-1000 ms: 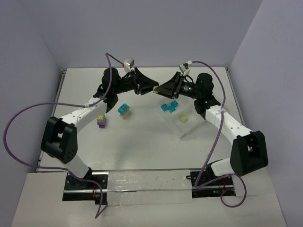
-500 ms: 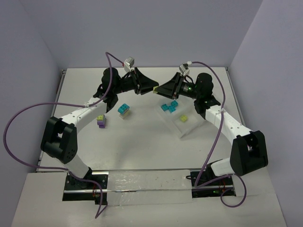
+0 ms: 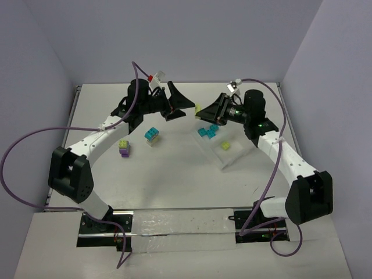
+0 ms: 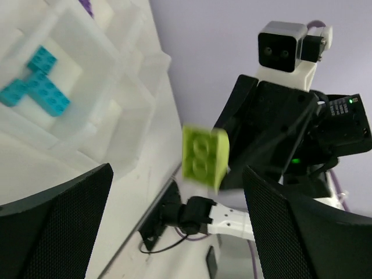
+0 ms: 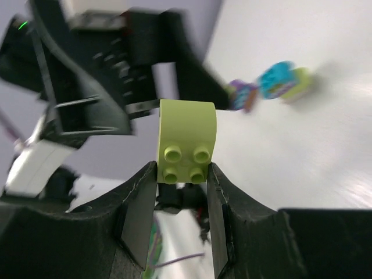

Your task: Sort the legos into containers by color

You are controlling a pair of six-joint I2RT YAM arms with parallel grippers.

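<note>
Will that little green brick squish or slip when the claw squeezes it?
Probably no squishing: the green brick shows no dent in the right claw, so it looks stiff. Its smooth sides might slip. It is small beside the claw, so likely very light.

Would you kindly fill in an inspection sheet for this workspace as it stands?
Surface: white table, nothing spilled.
Job's things: clear tray holds cyan bricks and a loose lime brick; cyan-topped stack and lime-purple stack sit on the table outside it.
Clutter: nothing seen.
Grippers: left gripper open, empty; right gripper shut on held lime brick.
Cables: purple cables loop beside both arms, clear of the bricks.
Surroundings: plain walls.
</note>
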